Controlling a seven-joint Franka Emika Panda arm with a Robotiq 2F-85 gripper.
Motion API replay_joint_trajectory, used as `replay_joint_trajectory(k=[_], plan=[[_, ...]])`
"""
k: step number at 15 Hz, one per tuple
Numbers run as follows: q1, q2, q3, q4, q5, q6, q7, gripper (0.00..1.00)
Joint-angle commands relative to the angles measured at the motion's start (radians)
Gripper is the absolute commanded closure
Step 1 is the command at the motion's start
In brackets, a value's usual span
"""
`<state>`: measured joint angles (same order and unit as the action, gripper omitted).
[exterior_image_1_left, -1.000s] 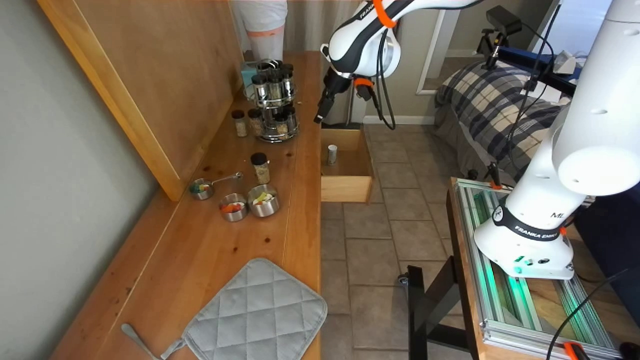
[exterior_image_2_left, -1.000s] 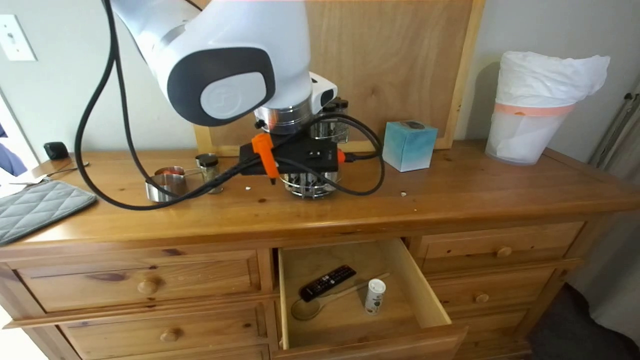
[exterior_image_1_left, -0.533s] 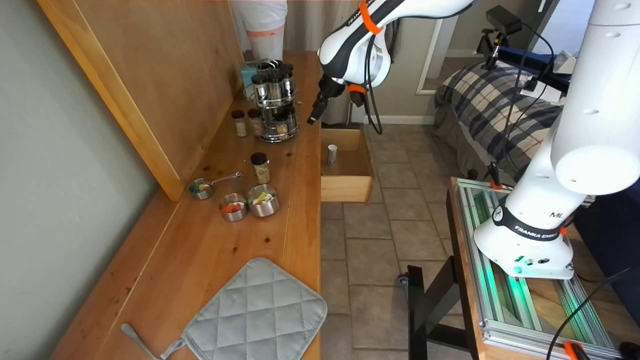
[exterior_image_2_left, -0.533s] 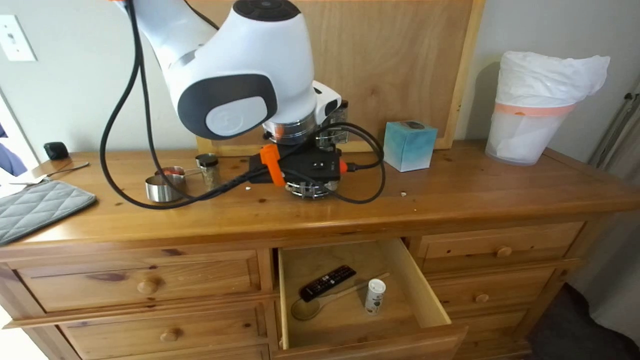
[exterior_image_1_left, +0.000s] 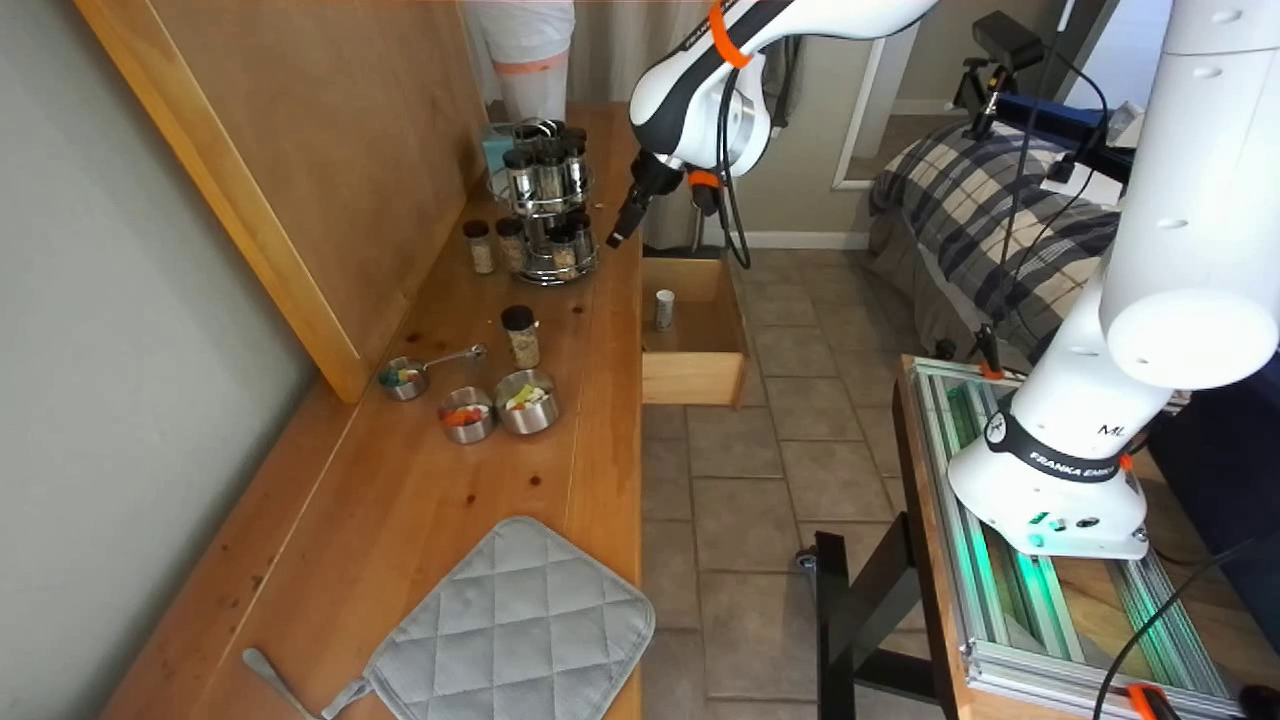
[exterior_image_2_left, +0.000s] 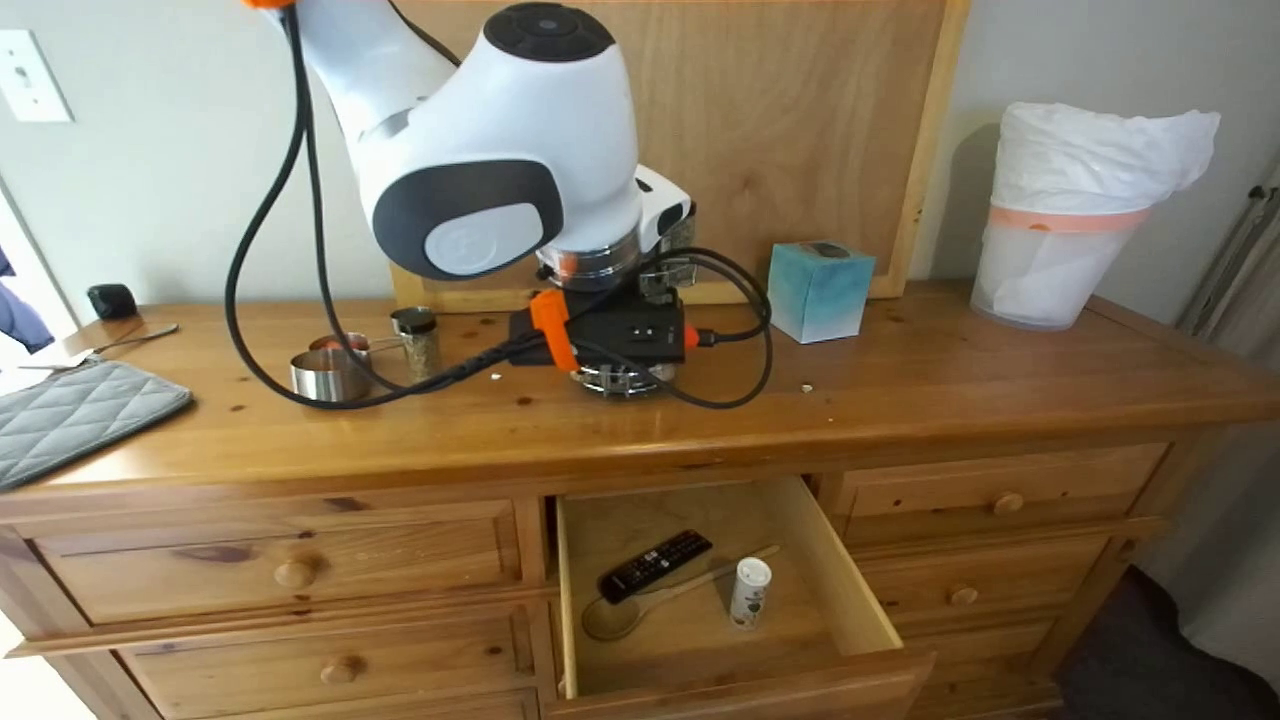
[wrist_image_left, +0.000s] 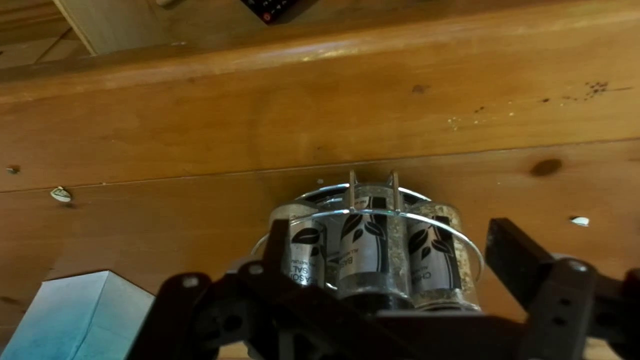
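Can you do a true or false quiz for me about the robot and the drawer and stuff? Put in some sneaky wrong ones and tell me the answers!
1. The end effector is open near the spice rack. True.
2. The pot holder is red. False: the pot holder is grey.
3. The drawer is pulled open. True.
4. The remote lies beside the pot holder. False: the remote lies in the drawer.
5. A white canister stands in the drawer. True.

Wooden dresser top (exterior_image_1_left: 390, 510): spice rack (exterior_image_1_left: 545, 208), blue box (exterior_image_2_left: 820, 295), metal cups (exterior_image_1_left: 530, 418), grey quilted pad (exterior_image_1_left: 520, 630).
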<state>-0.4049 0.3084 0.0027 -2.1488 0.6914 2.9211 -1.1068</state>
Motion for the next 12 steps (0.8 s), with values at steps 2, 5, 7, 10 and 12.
replay_joint_trajectory(k=[2, 5, 7, 10, 12], plan=[[0.000, 0.000, 0.000, 0.000, 0.000, 0.000, 0.000, 0.00], [-0.011, 0.022, 0.023, 0.026, 0.032, 0.004, -0.017, 0.00], [-0.006, 0.033, 0.024, 0.035, 0.029, 0.005, -0.001, 0.00], [-0.008, 0.053, 0.036, 0.055, 0.040, 0.009, 0.015, 0.00], [-0.017, 0.068, 0.052, 0.077, 0.062, 0.012, 0.008, 0.00]])
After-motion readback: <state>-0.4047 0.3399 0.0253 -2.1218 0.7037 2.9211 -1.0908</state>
